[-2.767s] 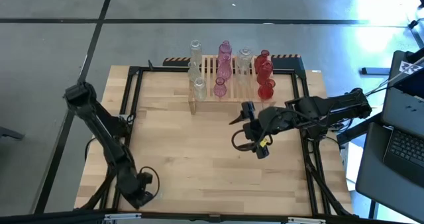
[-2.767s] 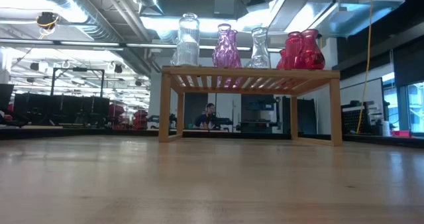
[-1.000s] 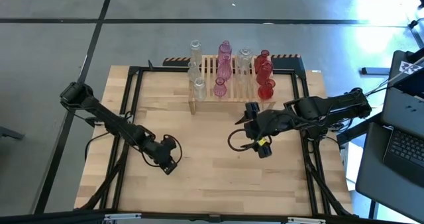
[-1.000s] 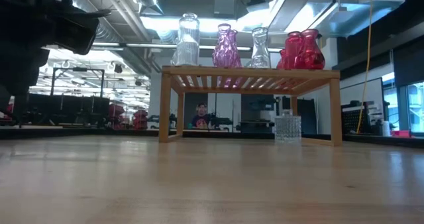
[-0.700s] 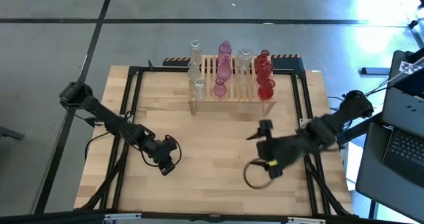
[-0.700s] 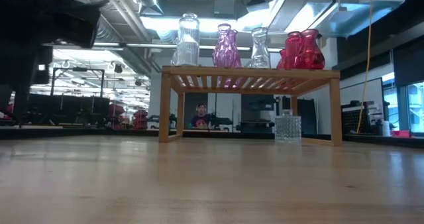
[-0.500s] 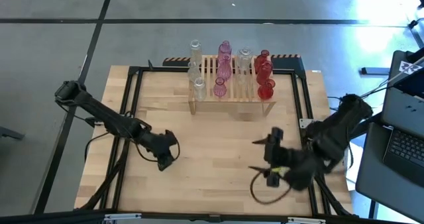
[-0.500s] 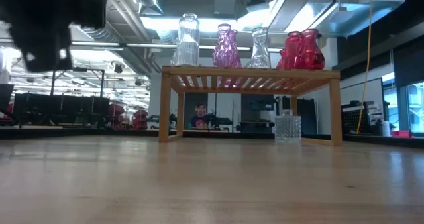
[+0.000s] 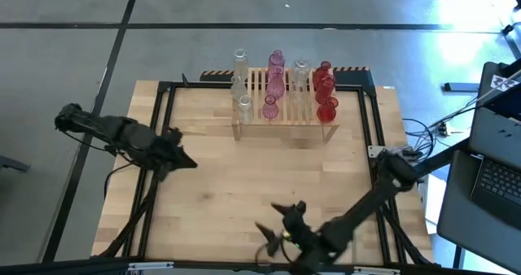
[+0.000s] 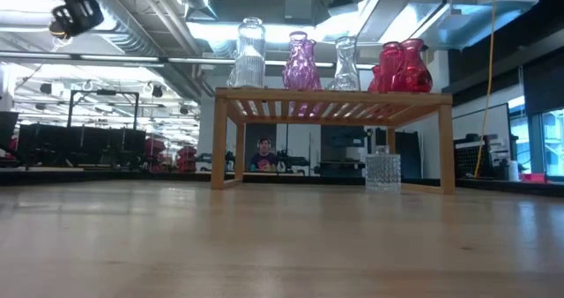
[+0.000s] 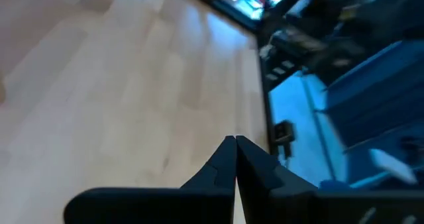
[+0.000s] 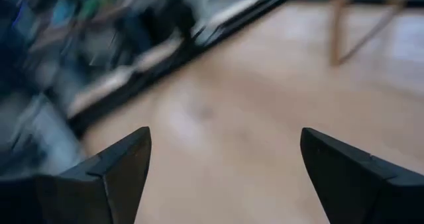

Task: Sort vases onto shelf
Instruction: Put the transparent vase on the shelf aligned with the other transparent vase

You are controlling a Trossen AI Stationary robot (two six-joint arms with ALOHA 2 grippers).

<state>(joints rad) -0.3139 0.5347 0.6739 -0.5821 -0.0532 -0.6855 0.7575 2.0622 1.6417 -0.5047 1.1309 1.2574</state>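
**Wide bare tabletop, crowded shelf at the far edge**

The tabletop (image 9: 244,185) lies bare across its middle, from the shelf (image 9: 281,112) down to the near edge. The shelf stands at the far edge, its single slatted top packed with vases (image 9: 277,84) set close together, leaving narrow gaps between the rows. In the low view a clear vase (image 10: 382,169) stands on the tabletop under the shelf, beside its right leg; the rest of the space beneath the slats is empty. The left claw (image 9: 186,163), shut, hangs over the left side. The right claw (image 9: 277,216), spread wide, sits at the near edge, its arm slanting across the near right corner.
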